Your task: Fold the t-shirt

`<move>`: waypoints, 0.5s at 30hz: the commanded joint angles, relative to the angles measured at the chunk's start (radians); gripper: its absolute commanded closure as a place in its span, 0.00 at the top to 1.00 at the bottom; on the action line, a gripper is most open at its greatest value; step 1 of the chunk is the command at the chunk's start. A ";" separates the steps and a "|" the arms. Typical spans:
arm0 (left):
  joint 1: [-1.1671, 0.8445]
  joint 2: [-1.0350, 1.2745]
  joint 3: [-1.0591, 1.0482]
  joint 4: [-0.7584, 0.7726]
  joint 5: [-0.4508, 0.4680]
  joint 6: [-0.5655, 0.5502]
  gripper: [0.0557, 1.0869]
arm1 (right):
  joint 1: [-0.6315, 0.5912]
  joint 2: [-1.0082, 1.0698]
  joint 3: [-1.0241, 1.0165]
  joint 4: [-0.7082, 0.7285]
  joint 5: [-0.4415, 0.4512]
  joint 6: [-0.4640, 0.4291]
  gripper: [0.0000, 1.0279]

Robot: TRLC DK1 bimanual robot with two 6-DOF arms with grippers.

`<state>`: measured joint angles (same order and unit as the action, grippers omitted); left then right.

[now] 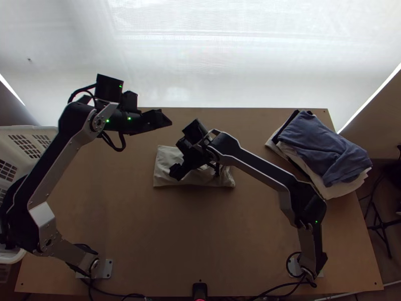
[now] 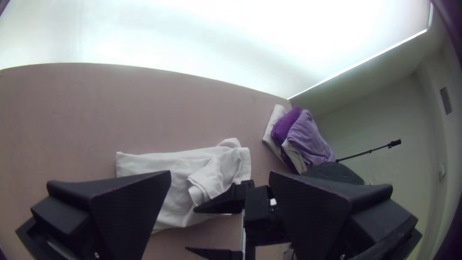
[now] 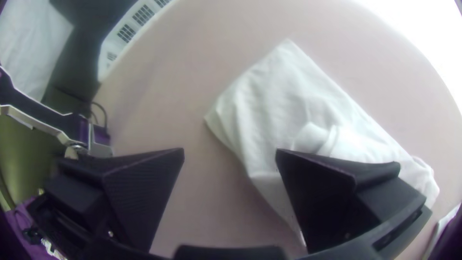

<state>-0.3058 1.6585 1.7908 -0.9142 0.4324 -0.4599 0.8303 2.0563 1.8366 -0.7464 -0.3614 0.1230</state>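
The white t-shirt [image 1: 195, 175] lies folded into a narrow bundle near the table's middle, with a loose part bunched on top, clearer in the left wrist view [image 2: 207, 178]. Left of and beyond the shirt in the top view is my left gripper [image 1: 168, 122]; its own view shows the gripper [image 2: 219, 188] open and holding nothing. Over the shirt hangs my right gripper [image 1: 176, 171], which hides part of the cloth. In the right wrist view the gripper [image 3: 230, 159] is open, one finger above the cloth [image 3: 269, 96] and the other over bare wood.
A stack of folded clothes, blue-grey on top [image 1: 321, 145], lies at the table's right edge. A white basket [image 1: 30, 131] stands beyond the left edge. The wooden table [image 1: 190, 241] is bare between the shirt and the near edge.
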 commanded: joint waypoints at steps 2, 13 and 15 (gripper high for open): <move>0.020 -0.020 -0.007 0.008 0.000 0.000 0.96 | -0.065 0.053 -0.017 -0.033 0.127 0.015 0.86; 0.022 -0.020 -0.004 0.051 0.000 -0.013 0.96 | -0.203 -0.117 -0.220 -0.080 0.271 0.038 0.86; 0.022 -0.017 0.002 0.061 0.002 -0.019 0.96 | -0.221 -0.154 -0.247 -0.116 0.271 0.041 0.86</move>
<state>-0.2859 1.6390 1.7859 -0.8791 0.4324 -0.4690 0.6743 2.0037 1.6844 -0.8024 -0.1322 0.1497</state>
